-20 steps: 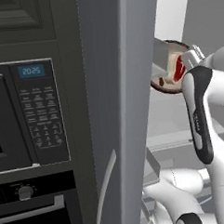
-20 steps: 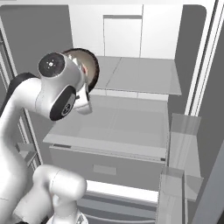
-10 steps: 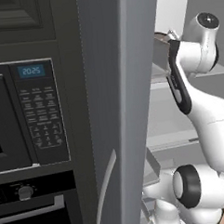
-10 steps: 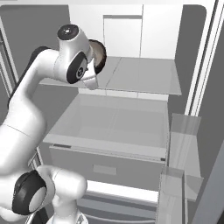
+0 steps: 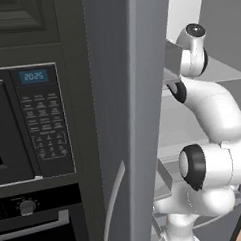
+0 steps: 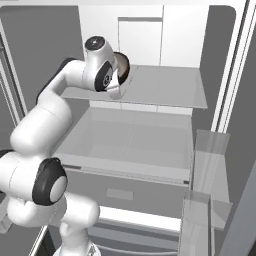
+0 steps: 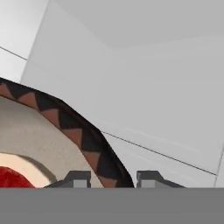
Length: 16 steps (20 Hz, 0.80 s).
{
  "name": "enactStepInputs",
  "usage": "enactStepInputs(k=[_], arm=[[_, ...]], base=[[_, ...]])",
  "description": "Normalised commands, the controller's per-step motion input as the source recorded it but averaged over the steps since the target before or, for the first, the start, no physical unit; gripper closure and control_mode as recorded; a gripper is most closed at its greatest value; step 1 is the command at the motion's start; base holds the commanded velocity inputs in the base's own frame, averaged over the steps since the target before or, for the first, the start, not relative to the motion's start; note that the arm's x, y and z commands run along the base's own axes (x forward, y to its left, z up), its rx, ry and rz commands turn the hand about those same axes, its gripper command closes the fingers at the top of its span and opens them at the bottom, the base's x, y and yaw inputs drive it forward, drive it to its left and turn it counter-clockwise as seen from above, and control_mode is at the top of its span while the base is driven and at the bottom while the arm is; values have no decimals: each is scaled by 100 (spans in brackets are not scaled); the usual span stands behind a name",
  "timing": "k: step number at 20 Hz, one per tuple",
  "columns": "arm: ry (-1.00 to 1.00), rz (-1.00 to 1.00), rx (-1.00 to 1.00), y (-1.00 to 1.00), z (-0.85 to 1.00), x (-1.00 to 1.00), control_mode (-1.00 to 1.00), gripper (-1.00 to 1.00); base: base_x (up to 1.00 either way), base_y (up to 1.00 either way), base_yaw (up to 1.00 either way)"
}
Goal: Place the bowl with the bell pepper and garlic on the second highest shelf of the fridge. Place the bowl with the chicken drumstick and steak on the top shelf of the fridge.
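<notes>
- White arm with dark joints, raised high into the open tall grey-silver fridge (image 6: pixel 220 100); wrist at the left end of the thin pale grey top shelf (image 6: pixel 170 87).
- Two-finger gripper (image 7: pixel 113 178) clamped on the rim of a round brown bowl with a dark zigzag-patterned edge (image 7: pixel 65 120) — one dark fingertip (image 7: pixel 76 178) on the inner side of the rim, the other on the outer side.
- Same brown bowl (image 6: pixel 121 67) seen from the right base view just behind the wrist, at the level of the top shelf; touching the shelf or held clear of it: cannot tell.
- Bowl tilted, its beige inside turned toward the hand camera, its rim sweeping across that view from the left edge down to the fingertips.
- Flat red slab of raw steak (image 7: pixel 13 178) lying inside the bowl, at the lower left of the hand view; long axis not readable, most of it cut off.
- Broad thick-edged pale grey second shelf (image 6: pixel 125 145) below the top shelf, wider and nearer the camera.
- White fridge back wall beyond the rim in the hand view.
- Black oven with a lit clock panel (image 5: pixel 37 122) left of the fridge's grey side — well apart from the gripper.
</notes>
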Motion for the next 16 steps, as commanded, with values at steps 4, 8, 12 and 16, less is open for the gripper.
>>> enactStepInputs(k=[4, 8, 12, 16], arm=[[1, -1, 0, 0, 1, 6, -100, -100], [-13, -1, 0, 0, 53, -47, -100, -100], [-23, 0, 0, 0, 76, -94, -100, -100], [-22, 0, 0, -5, 25, -100, -100, -100]], base=[[0, 0, 0], [0, 0, 0], [0, 0, 0], [0, 0, 0]])
